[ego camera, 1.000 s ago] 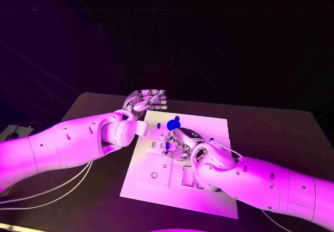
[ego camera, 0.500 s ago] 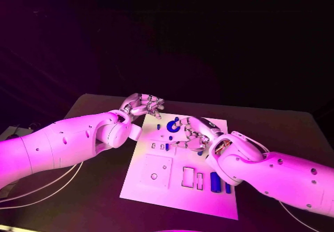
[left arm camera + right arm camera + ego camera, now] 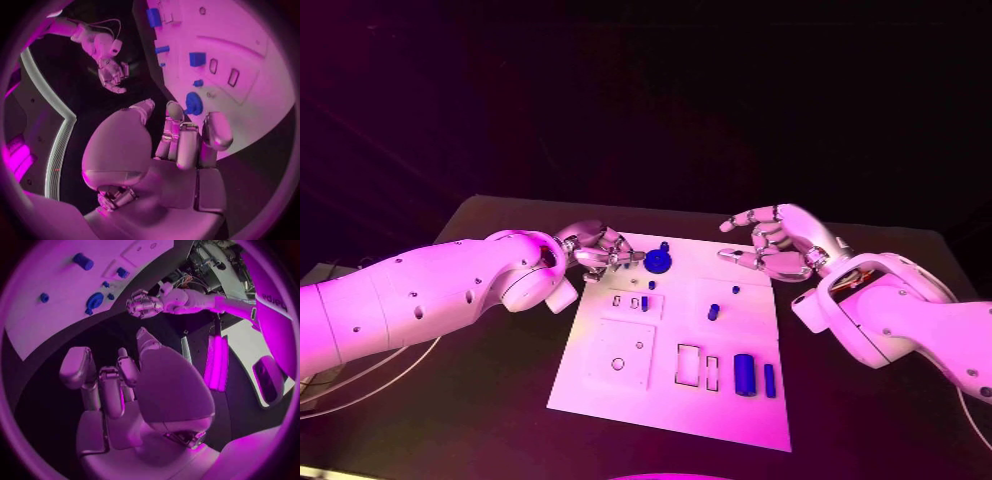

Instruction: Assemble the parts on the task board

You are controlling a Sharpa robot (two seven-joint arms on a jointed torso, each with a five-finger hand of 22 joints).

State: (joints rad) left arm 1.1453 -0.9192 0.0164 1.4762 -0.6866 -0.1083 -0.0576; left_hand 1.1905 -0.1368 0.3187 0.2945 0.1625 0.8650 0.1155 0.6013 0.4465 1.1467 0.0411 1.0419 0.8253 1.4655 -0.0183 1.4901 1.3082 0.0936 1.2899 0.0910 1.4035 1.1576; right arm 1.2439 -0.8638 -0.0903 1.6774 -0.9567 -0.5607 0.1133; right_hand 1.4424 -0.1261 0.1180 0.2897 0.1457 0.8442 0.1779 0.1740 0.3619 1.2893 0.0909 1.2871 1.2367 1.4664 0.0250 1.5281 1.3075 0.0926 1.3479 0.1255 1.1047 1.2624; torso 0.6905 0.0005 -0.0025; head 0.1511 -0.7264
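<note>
Here the left hand [image 3: 596, 246] sits at the far left corner of the task board [image 3: 625, 385], fingers curled in, nothing visibly held, fingertips [image 3: 212, 132] just beside the round blue part [image 3: 658, 261] standing on the board. Right hand [image 3: 780, 241] hangs above the far right corner of the board, off the table [image 3: 473, 400], fingers apart and loosely bent, holding nothing. On the board: a small blue part [image 3: 713, 312] near the middle, two upright blue parts [image 3: 746, 373] side by side near the right near edge, a tiny blue part [image 3: 643, 302] by the left slots. Right wrist view shows the round blue part [image 3: 95, 301] with the left hand [image 3: 144, 305] next to it
</note>
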